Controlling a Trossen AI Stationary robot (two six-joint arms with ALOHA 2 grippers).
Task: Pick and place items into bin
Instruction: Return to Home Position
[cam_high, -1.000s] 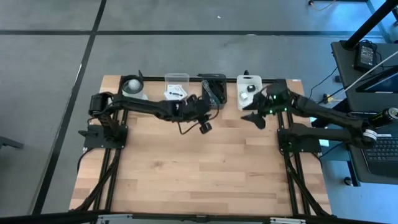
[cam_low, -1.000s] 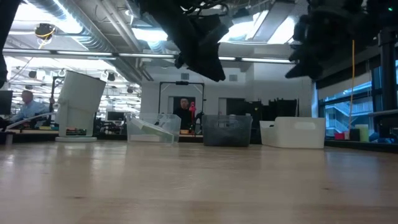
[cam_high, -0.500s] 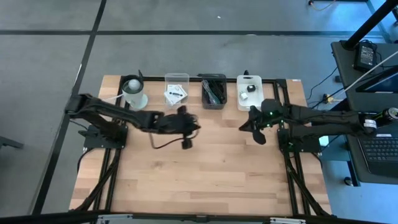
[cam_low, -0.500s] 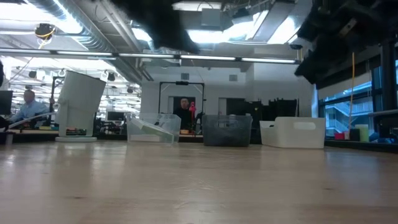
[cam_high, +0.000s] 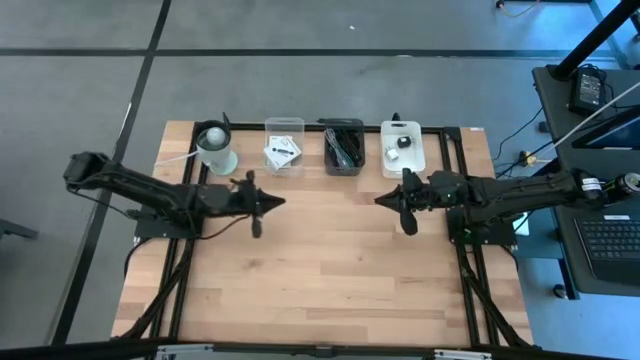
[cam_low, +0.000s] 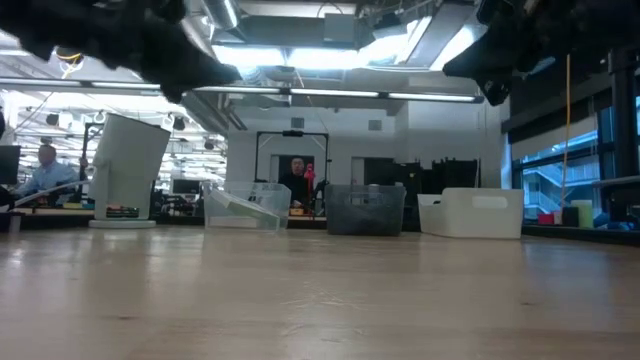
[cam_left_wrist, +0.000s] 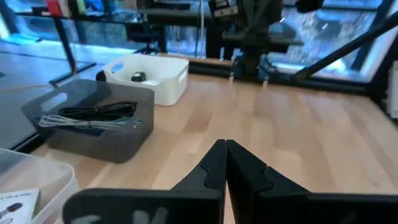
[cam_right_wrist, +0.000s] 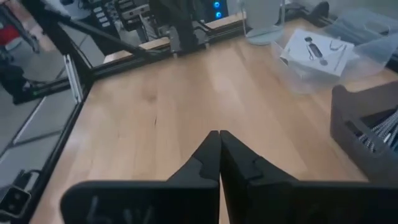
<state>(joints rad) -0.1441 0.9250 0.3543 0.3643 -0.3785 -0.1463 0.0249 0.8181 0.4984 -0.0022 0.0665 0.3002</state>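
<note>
The items lie in three bins at the table's far edge. White printed cards (cam_high: 283, 150) are in the clear bin (cam_high: 284, 130). Black and grey cables (cam_left_wrist: 87, 116) are in the dark grey bin (cam_high: 344, 147). Small black and white blocks (cam_high: 399, 146) are in the white bin (cam_high: 402, 160). My left gripper (cam_high: 280, 200) hovers shut over bare wood, nearer than the clear bin, fingers (cam_left_wrist: 214, 163) pointing toward the table's right. My right gripper (cam_high: 378, 200) hovers shut nearer than the white bin, fingers (cam_right_wrist: 211, 152) pointing left. Neither holds anything.
A whitish round cup with a ball top (cam_high: 215, 148) stands at the far left, beside the clear bin. Bare wooden tabletop (cam_high: 330, 270) stretches from the bins to the near edge. In the low view, a person (cam_low: 294, 178) stands in the room beyond the table.
My left gripper has drawn away from the dark grey bin toward the table's left and near side, its arm folding back. My right gripper has pulled back from the white bin toward the near side and now points toward the table's left.
</note>
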